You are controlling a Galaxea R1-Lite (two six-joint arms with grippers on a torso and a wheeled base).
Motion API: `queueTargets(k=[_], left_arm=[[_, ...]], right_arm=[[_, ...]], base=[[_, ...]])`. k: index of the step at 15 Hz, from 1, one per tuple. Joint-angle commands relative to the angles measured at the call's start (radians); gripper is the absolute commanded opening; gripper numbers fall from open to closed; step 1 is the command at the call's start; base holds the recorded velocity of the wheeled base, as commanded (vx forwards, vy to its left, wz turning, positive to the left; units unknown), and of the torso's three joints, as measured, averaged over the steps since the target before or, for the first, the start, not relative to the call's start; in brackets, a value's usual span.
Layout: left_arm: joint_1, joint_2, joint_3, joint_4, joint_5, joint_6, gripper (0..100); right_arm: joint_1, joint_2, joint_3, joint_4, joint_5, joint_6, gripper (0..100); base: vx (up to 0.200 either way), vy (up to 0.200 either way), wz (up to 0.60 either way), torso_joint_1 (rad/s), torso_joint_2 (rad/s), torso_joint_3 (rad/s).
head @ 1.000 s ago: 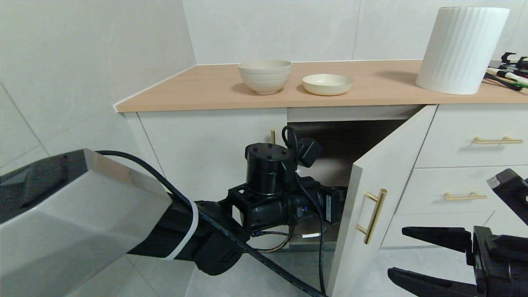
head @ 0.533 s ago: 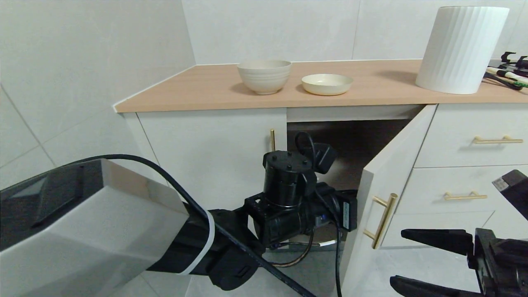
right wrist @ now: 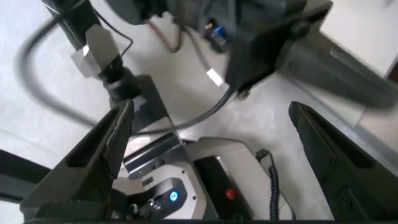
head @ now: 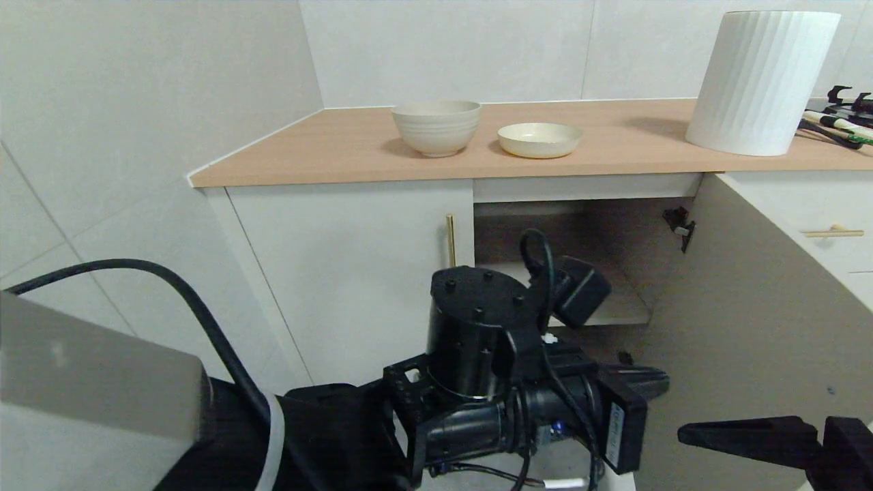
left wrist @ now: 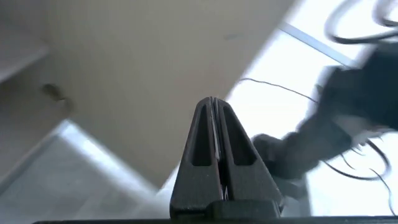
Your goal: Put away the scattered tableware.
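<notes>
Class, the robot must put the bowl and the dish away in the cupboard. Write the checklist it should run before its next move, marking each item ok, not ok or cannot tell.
1. Cupboard door swung wide open: ok.
2. Shelf has room: cannot tell, the left arm hides part of it.
3. Bowl upright on the counter, apart from the dish: ok.
4. Left gripper fingers open for a grasp: not ok, shut on nothing.
5. Right gripper fingers open: ok.
6. A gripper at counter height: not ok, both are low, before the cupboard.

A tall white pot (head: 762,82) stands on the wooden counter (head: 327,146), up and right of the left claw (head: 648,380), pens (head: 837,124) beside it.
</notes>
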Motion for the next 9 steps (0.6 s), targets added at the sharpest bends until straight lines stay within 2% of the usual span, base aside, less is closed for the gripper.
queueTargets(k=[1,3,4,5,6,7,8,9], left_arm=[[0.067,-0.015,0.02,0.0,0.009,0.0,0],[0.105,-0.058,0.072,-0.025,0.07,0.001,0],[0.12,-0.101,0.118,-0.04,0.081,0.011,0],[0.139,-0.141,0.147,-0.039,0.079,0.026,0],[0.173,-0.219,0.205,-0.031,0.079,0.058,0],[0.186,-0.252,0.224,-0.02,0.079,0.07,0],[0.229,-0.359,0.262,0.058,0.079,0.103,0],[0.265,-0.436,0.265,0.148,0.079,0.106,0]], right_arm=[[-0.03,0.0,-0.009,-0.001,0.0,0.0,100],[-0.075,0.031,-0.024,0.006,-0.029,0.001,100],[-0.085,0.052,-0.046,0.027,-0.072,0.003,100],[-0.087,0.065,-0.066,0.05,-0.109,0.003,100],[-0.087,0.094,-0.11,0.095,-0.204,0.003,100],[-0.085,0.105,-0.132,0.113,-0.242,0.003,100],[-0.079,0.143,-0.193,0.157,-0.33,0.0,100],[-0.081,0.175,-0.234,0.174,-0.373,0.0,100]], base=[[0.0,0.0,0.0,0.0,0.0,0.0],[0.0,0.0,0.0,0.0,0.0,0.0],[0.0,0.0,0.0,0.0,0.0,0.0],[0.0,0.0,0.0,0.0,0.0,0.0],[0.0,0.0,0.0,0.0,0.0,0.0],[0.0,0.0,0.0,0.0,0.0,0.0],[0.0,0.0,0.0,0.0,0.0,0.0],[0.0,0.0,0.0,0.0,0.0,0.0]])
